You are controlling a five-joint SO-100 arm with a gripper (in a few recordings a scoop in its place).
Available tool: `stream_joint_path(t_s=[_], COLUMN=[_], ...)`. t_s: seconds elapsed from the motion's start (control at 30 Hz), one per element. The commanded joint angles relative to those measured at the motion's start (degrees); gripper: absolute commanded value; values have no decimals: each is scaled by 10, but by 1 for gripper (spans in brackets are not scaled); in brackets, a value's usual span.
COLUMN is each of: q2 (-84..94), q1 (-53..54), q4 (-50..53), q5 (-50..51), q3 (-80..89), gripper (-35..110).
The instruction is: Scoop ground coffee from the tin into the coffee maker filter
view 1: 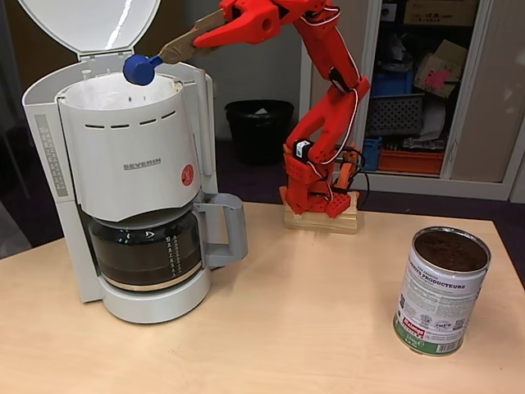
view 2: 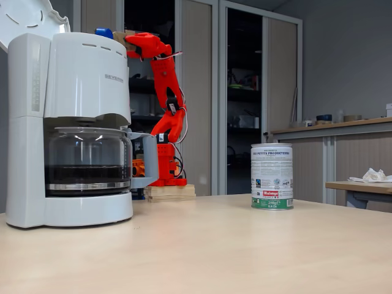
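Tin (view 1: 441, 289) stands apart; arm extended, gripper (view 1: 190, 45) holding scoop (view 1: 141, 69) over filter (view 1: 107, 94)

A bright red plastic robot arm (view 1: 328, 107) stands on a small wooden base block at the far side of the table. From the base it climbs steeply upward, then bends at the elbow and stretches out level toward the left of a fixed view. Its two-finger red gripper (view 1: 201, 37) is clamped on the tan handle of a scoop. The arm (view 2: 165, 92) shows likewise in both fixed views.
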Motion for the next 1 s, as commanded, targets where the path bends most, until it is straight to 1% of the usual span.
stream_joint_path(t_s=[0.0,0.33,0.67,0.97], q2=[18,37,35,29], q1=[-3,0,32,33], q4=[11,35,7,-18], q5=[45,105,157,250], q3=[10,19,37,40], gripper=[0,0,0,0])
